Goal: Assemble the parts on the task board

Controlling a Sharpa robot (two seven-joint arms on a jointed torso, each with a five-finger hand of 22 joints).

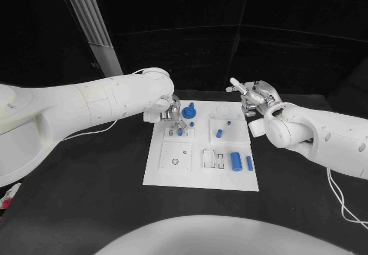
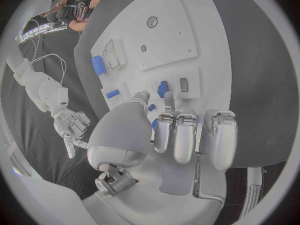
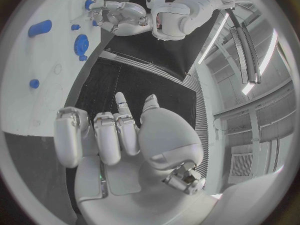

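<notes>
Task board [image 1: 201, 172], a white plate lying lengthwise away from the robot on the black tabletop [image 1: 92, 175], has the left hand [image 1: 165, 110] over its far left corner, fingers curled near a blue gear [image 1: 189, 112], grip unclear, while the right hand [image 1: 257, 98] hovers off its far right corner, fingers spread and empty.
</notes>
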